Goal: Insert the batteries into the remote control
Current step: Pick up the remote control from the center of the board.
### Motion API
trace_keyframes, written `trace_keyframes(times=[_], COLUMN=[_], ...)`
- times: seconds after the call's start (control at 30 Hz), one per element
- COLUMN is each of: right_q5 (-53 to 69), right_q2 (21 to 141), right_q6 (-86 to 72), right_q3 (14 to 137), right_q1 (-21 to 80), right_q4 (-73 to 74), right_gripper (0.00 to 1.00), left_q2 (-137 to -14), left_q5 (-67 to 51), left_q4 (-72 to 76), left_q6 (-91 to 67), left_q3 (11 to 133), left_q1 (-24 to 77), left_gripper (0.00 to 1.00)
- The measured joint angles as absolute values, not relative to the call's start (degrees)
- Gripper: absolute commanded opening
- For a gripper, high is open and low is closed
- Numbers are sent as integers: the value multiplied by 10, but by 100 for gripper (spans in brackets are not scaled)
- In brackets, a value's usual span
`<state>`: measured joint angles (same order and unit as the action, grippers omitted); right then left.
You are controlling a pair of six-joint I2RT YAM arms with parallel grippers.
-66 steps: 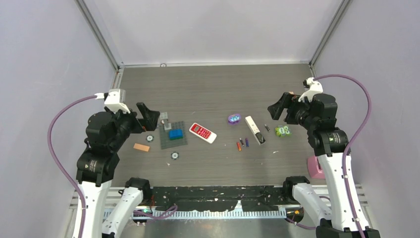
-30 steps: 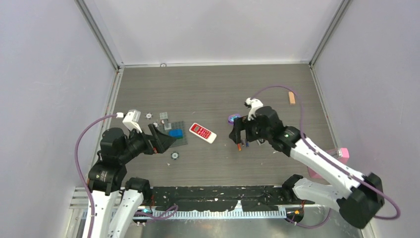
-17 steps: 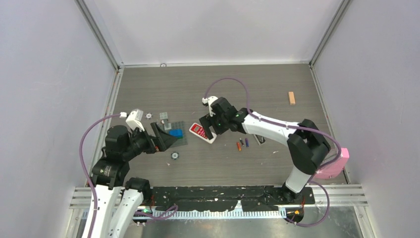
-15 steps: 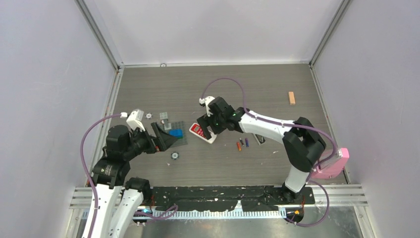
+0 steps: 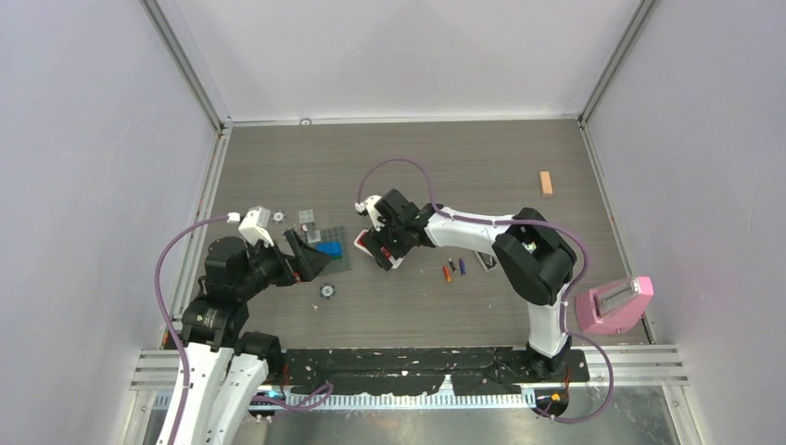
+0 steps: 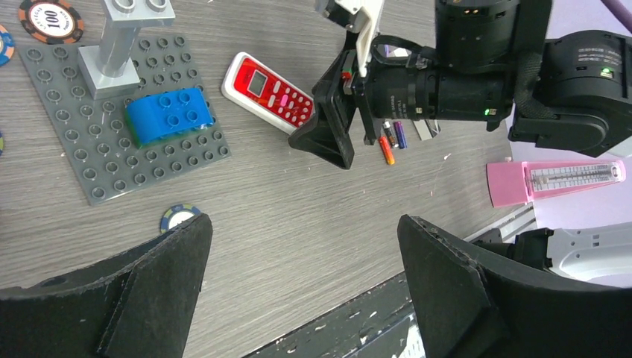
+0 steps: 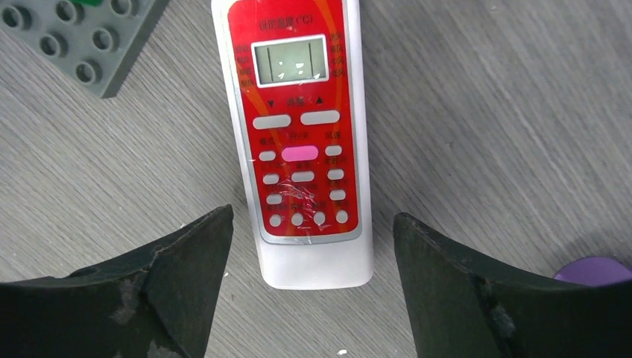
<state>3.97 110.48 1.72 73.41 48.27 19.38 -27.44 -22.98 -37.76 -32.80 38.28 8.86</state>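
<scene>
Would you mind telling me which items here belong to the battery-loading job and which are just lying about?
For the job: batteries; red-faced remote.
Lying about: narrow white remote control, mostly hidden; grey brick plate; blue brick; poker chips; pink device; wooden block.

"100" in dark digits on the white centre of an orange-and-black poker chip (image 6: 51, 16), top left of the left wrist view. On the red-faced remote (image 7: 298, 142), a down arrow and an up arrow just below the small grey screen (image 7: 291, 63). Tiny characters above the screen and beside the buttons (image 7: 299, 153), too small to read.
</scene>
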Motion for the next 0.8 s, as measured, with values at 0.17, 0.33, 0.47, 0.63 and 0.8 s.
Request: trace_keyframes(times=[0.17, 0.33, 0.47, 0.63, 0.8], right_q5=[32, 5, -17, -25, 12], right_q2=[1114, 1117, 1117, 1115, 1077], right_q6=[30, 34, 22, -5, -74], right_q3=[735, 735, 737, 736, 710], right_q1=[489, 498, 501, 502, 494], right_q4=[201, 201, 202, 202, 198], right_gripper=[77, 49, 29, 24, 20], left_q2=[-265, -264, -264, -263, -261], left_q5=[-229, -229, -225, -225, -228], left_q4=[-366, -362, -362, -362, -353], left_q6=[-328, -330, -330, -330, -330], left_q3=[375, 366, 363, 363, 363], left_q1=[89, 89, 89, 89, 89], left_gripper=[97, 97, 97, 98, 97])
